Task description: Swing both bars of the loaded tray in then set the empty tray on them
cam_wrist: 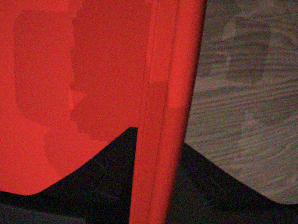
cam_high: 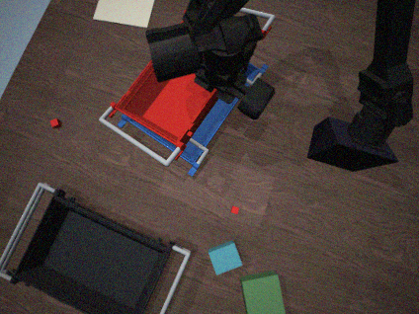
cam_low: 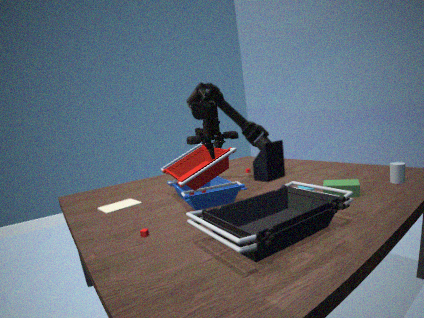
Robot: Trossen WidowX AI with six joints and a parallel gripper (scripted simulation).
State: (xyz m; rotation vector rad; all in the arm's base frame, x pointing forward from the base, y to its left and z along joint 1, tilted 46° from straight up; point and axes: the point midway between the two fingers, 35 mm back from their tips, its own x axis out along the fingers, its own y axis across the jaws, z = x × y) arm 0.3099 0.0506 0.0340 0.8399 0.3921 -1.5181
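The loaded blue tray point(cam_high: 213, 129) point(cam_low: 215, 198) stands on the table, partly hidden under the red tray. Its wire bars show only in part and lie in across its top; a little red of the load shows inside in the exterior view. My gripper point(cam_high: 217, 91) point(cam_low: 213, 155) point(cam_wrist: 147, 139) is shut on a long side wall of the empty red tray point(cam_high: 173, 109) point(cam_low: 196, 166) point(cam_wrist: 110, 65). The red tray is tilted above the blue one, its far long side lower. Its own bars are swung out over its ends. Whether it touches the blue tray's bars I cannot tell.
A large black tray point(cam_high: 101, 249) point(cam_low: 295, 220) with grey bars stands near the front. A cyan block point(cam_high: 225, 258), a green block point(cam_high: 263, 292) point(cam_low: 342, 186), loose red cubes point(cam_high: 55, 122) point(cam_high: 235, 209) point(cam_low: 144, 232), a cream sheet point(cam_high: 125, 11) point(cam_low: 119, 205) and a pale cylinder point(cam_low: 397, 173) lie around.
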